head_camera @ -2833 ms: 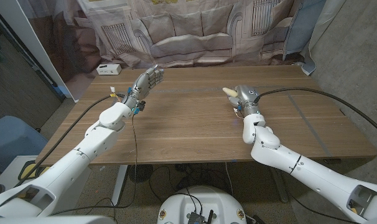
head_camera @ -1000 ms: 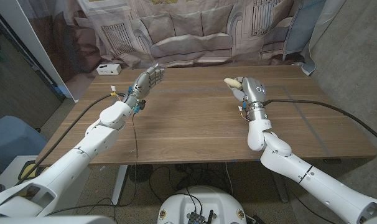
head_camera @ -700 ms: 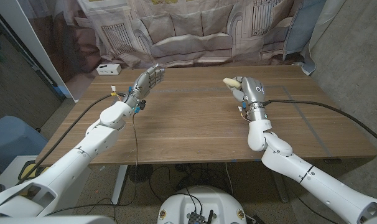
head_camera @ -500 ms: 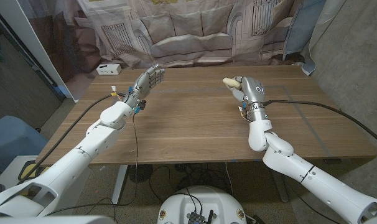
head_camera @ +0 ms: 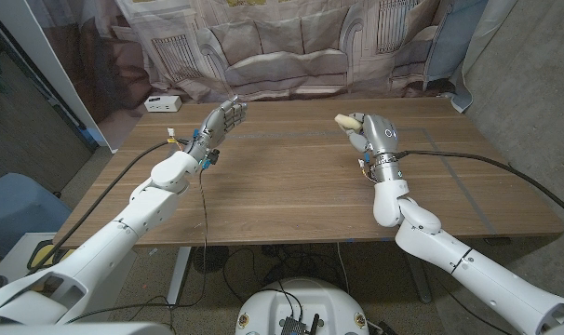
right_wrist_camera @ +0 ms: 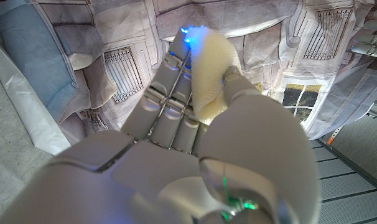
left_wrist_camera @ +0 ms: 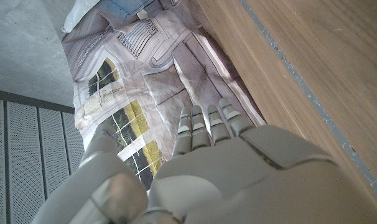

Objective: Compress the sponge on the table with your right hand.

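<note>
Barely moved over the last second: right hand [head_camera: 373, 136] still pinching the sponge [head_camera: 346, 121] above the table [head_camera: 282, 186], squeeze probably ongoing. Left hand [head_camera: 221, 120] open, idle, well apart from the sponge.

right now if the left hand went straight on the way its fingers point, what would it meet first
Probably nothing on the table: the left hand points toward the far edge of the table, and no object lies ahead. Beyond it hangs the printed backdrop cloth, likely the first contact, though depth is unclear.
</note>
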You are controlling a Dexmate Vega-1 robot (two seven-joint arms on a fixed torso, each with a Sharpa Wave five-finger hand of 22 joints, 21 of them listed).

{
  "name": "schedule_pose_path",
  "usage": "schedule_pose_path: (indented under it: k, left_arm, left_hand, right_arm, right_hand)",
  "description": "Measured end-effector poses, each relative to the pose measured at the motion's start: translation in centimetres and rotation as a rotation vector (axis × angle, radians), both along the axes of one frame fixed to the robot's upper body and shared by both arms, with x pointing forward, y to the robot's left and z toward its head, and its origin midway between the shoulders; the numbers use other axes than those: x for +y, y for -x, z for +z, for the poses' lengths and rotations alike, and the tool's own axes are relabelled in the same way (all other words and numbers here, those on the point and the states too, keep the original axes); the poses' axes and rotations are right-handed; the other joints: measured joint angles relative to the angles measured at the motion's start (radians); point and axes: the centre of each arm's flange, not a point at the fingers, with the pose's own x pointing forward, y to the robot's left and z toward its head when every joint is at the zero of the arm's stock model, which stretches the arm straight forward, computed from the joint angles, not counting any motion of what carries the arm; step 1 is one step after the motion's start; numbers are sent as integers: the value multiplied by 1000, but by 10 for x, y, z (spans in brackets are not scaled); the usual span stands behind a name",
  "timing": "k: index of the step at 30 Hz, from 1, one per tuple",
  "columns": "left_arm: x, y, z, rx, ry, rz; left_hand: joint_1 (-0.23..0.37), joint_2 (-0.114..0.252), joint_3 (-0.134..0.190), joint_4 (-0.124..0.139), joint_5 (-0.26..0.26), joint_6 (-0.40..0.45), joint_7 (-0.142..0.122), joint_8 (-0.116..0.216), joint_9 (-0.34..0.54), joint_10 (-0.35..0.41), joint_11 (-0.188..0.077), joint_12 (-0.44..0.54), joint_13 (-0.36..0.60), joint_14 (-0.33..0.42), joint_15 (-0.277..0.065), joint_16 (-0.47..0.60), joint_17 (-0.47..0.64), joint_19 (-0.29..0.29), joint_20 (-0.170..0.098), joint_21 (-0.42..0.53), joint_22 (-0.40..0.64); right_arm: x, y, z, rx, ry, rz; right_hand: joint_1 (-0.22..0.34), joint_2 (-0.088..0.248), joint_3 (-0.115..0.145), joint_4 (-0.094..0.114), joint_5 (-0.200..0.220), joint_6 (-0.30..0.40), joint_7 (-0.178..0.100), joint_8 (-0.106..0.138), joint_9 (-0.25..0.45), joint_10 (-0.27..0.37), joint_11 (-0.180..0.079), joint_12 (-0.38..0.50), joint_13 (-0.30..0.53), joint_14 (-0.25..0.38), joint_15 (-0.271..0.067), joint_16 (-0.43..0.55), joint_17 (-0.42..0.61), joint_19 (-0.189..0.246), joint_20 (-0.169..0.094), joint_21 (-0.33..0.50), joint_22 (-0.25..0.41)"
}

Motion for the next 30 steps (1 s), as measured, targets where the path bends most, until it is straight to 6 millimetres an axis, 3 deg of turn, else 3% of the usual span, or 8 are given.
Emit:
schedule_pose_path:
  k: [8,30]
  left_arm:
    - [0,0,1,2,-3,0]
    - [-2,1,3,0,-6,1]
  left_hand:
    - [0,0,0,0,0,0,0,0,0,0,0,0,0,0,0,0,0,0,0,0,0]
    - [0,0,0,0,0,0,0,0,0,0,0,0,0,0,0,0,0,0,0,0,0]
  right_arm:
    - [-2,0,0,-1,-3,0]
    - [-5,0,0,3,-9,3]
  right_hand:
    - [-23,-23,-22,5,0,-9,2,-14,-3,-23,-2,-15,-5,-26,2,-13,3,-15,12,0,-5]
    - [-23,-12,-33,2,0,-17,0,-14,-3,-34,8,-18,-14,-42,4,-7,26,-26,12,7,-9]
